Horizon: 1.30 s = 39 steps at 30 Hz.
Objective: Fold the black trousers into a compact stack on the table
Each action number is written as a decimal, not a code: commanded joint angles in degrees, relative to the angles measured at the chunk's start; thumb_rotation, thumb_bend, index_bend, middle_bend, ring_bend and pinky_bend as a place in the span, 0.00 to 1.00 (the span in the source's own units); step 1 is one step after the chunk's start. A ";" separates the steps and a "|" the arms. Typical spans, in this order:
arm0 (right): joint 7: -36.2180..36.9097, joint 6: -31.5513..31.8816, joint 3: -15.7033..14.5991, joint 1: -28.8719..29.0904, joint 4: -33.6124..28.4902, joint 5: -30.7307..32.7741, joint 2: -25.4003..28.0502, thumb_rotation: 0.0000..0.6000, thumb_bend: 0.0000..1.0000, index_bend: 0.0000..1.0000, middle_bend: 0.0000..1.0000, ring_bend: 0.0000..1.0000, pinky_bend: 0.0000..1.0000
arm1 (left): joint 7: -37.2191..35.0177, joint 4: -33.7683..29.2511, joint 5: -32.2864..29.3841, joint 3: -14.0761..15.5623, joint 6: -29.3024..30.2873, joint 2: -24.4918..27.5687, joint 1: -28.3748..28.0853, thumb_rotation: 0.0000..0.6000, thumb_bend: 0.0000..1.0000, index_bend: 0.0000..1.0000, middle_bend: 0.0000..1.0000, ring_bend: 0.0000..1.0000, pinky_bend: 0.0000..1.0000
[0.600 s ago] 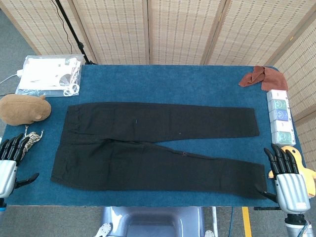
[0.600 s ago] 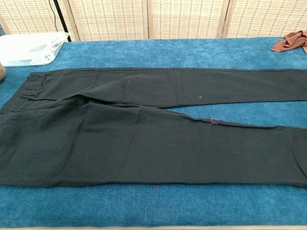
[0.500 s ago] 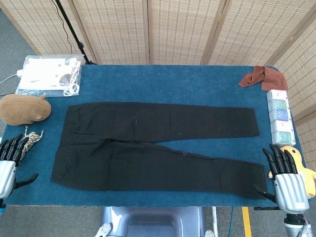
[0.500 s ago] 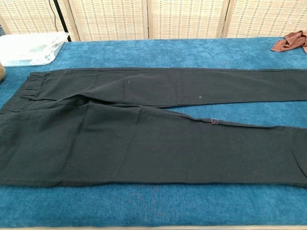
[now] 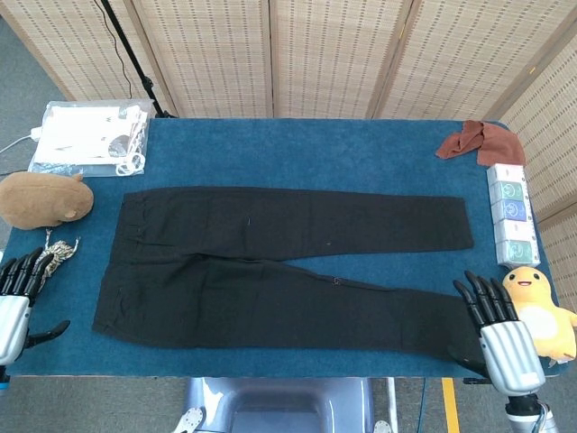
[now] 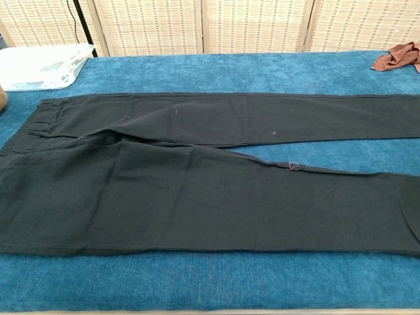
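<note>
The black trousers (image 5: pixel 279 266) lie spread flat on the blue table (image 5: pixel 297 153), waist at the left and both legs reaching to the right; the chest view shows them (image 6: pixel 197 177) filling most of the frame. My right hand (image 5: pixel 499 336) hovers open at the near right corner, just beside the hem of the nearer leg, fingers apart and empty. Off the table's near left edge, my left hand (image 5: pixel 16 299) is open too, holding nothing, left of the waistband. Neither hand shows in the chest view.
A brown plush (image 5: pixel 43 198) and a small spotted toy (image 5: pixel 58 253) lie at the left edge. A plastic bag of papers (image 5: pixel 88 137) sits back left. A rust cloth (image 5: pixel 478 142), white boxes (image 5: pixel 512 212) and a yellow duck plush (image 5: pixel 539 311) line the right side.
My right hand has moved left, toward the hem of the nearer leg, uncovering the yellow duck. My left hand has barely moved. The trousers have not moved.
</note>
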 commanded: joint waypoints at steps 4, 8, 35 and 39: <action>0.86 -5.18 -3.52 2.33 5.84 -4.16 -3.44 1.00 0.00 0.00 0.00 0.00 0.00 | -0.24 -0.77 -0.59 -0.16 -0.14 0.40 0.05 1.00 0.00 0.00 0.00 0.00 0.00; -1.18 -6.69 -4.24 2.81 7.77 -5.07 -5.85 1.00 0.00 0.00 0.00 0.00 0.00 | -0.43 -0.67 -0.29 -0.14 0.02 0.39 0.09 1.00 0.00 0.00 0.00 0.00 0.00; -7.72 -6.46 -4.19 3.16 26.81 -4.28 -20.39 1.00 0.00 0.00 0.00 0.00 0.00 | 0.15 -0.60 0.04 0.10 -0.80 0.13 -0.19 1.00 0.00 0.00 0.00 0.00 0.00; -8.62 -7.43 -4.21 3.59 30.13 -3.86 -22.54 1.00 0.00 0.00 0.00 0.00 0.00 | 0.49 -0.59 -0.27 0.05 -1.21 0.00 -0.34 1.00 0.00 0.00 0.00 0.00 0.00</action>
